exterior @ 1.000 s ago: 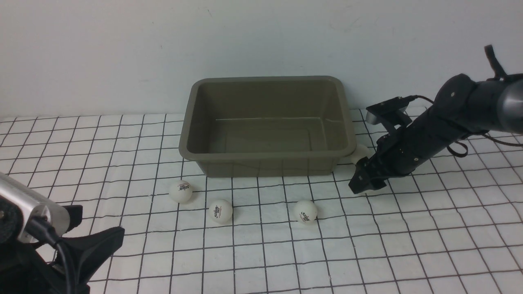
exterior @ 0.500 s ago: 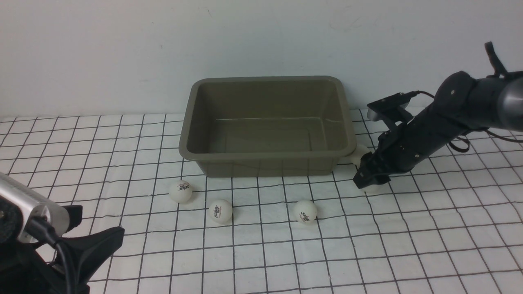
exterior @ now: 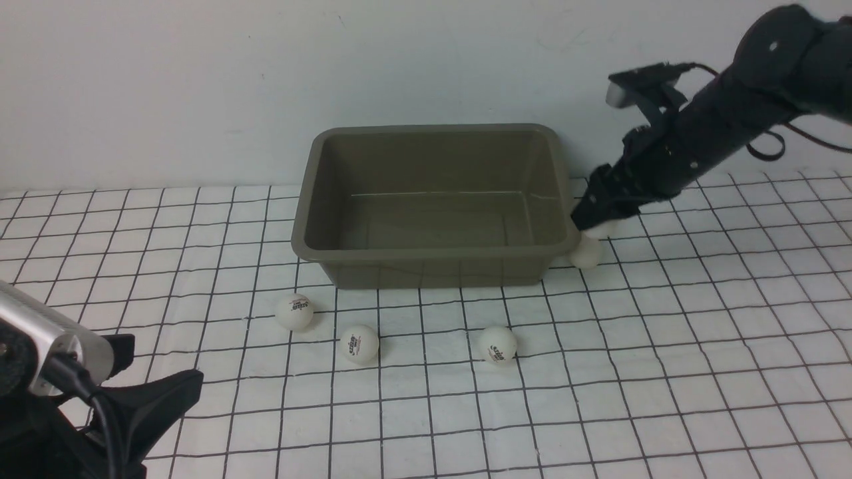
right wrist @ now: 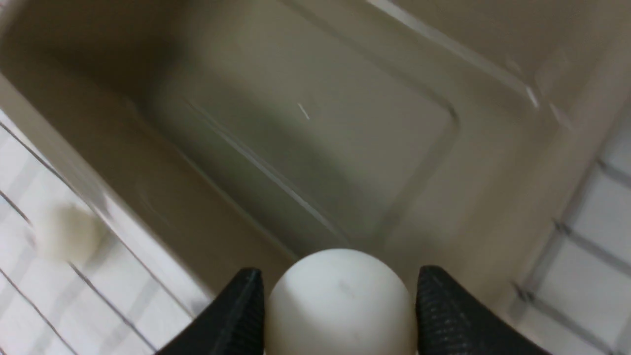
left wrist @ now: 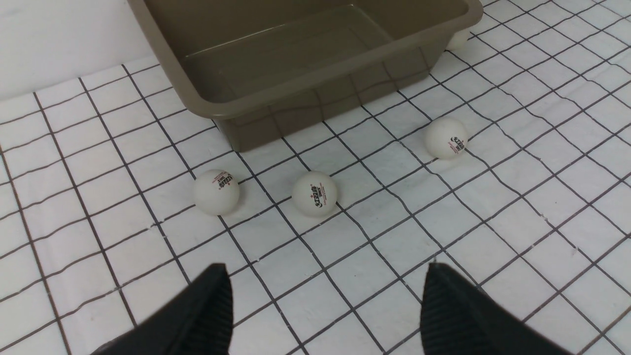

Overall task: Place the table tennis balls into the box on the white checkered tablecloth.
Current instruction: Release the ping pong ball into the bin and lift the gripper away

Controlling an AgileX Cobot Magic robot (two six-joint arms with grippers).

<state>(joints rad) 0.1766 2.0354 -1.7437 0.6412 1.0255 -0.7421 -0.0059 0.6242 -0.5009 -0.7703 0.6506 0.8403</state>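
The olive-grey box [exterior: 434, 250] stands on the white checkered tablecloth [exterior: 665, 372] at the back middle, with no ball inside. My right gripper [exterior: 594, 219] is shut on a table tennis ball [right wrist: 339, 301] and holds it just outside the box's right rim, above the cloth. Another ball [exterior: 586, 251] lies on the cloth against the box's right front corner. Three balls [exterior: 295, 311] [exterior: 359, 343] [exterior: 497, 344] lie in front of the box; they also show in the left wrist view [left wrist: 217, 191] [left wrist: 314, 193] [left wrist: 446, 137]. My left gripper [left wrist: 325, 276] is open and empty, low at the front left.
A plain pale wall [exterior: 200, 80] rises right behind the box. The cloth is slightly wrinkled in front of the box. The left arm's body [exterior: 60, 406] fills the front left corner.
My right gripper has risen from the cloth with a ball in its jaws and moved back and up toward the box's right rim. The other balls and the left arm have not moved.
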